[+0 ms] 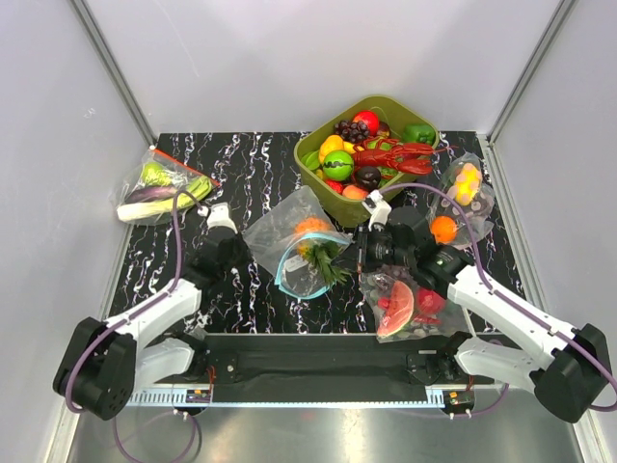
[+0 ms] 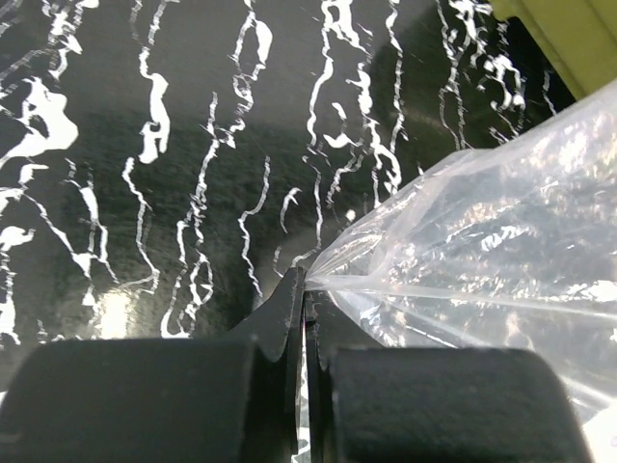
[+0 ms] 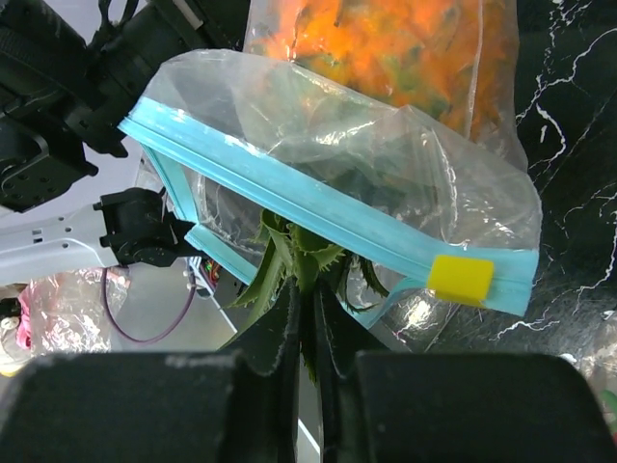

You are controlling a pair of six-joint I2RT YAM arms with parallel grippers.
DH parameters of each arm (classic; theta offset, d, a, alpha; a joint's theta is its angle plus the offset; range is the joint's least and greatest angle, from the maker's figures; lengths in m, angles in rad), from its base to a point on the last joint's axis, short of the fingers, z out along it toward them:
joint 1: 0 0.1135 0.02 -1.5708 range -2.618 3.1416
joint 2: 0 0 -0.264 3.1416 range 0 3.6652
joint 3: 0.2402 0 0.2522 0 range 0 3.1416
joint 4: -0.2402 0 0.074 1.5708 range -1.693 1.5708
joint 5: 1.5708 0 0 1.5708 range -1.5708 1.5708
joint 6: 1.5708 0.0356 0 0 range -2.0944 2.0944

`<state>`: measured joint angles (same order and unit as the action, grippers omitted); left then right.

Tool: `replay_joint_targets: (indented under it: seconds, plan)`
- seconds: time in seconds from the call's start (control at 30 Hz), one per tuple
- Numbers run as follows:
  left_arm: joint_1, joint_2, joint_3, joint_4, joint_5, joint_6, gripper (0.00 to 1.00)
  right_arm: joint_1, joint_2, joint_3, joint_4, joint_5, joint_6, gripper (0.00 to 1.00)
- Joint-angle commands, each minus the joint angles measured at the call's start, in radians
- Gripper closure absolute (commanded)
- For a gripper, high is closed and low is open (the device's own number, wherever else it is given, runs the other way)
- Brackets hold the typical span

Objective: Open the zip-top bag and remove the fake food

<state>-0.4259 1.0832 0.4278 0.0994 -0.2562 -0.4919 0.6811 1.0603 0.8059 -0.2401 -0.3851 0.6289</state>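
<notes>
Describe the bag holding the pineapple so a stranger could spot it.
Start at the green bin at the back of the table. Just in front of its left corner is a clear bag. Its light-blue zip strip and the orange pineapple inside set it apart from its neighbours.

The clear zip-top bag (image 3: 366, 164) is thin plastic film, glossy and crinkled; its light-blue zip strip (image 3: 318, 198) looks smooth. The bumpy orange plastic pineapple (image 3: 386, 39) inside has rough, knobbly skin. The black white-veined bench (image 2: 96, 193) is smooth and glossy, with glare patches.
</notes>
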Motion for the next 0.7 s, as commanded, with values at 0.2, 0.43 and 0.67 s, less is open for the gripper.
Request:
replay_joint_targets:
  seconds: [0.2, 0.43, 0.67]
  plan:
    - [0.033, 0.099, 0.15, 0.03, -0.089, 0.049, 1.0, -0.012, 0.015, 0.001, -0.027, -0.228, -0.02, 1.0]
    - [0.05, 0.25, 0.299, -0.006, -0.077, 0.076, 1.0, -0.012, 0.023, 0.056, 0.011, -0.483, -0.064, 1.0]
    - [0.061, 0.345, 0.397, -0.03, -0.045, 0.095, 1.0, -0.012, -0.005, 0.09, 0.11, -0.673, -0.046, 1.0]
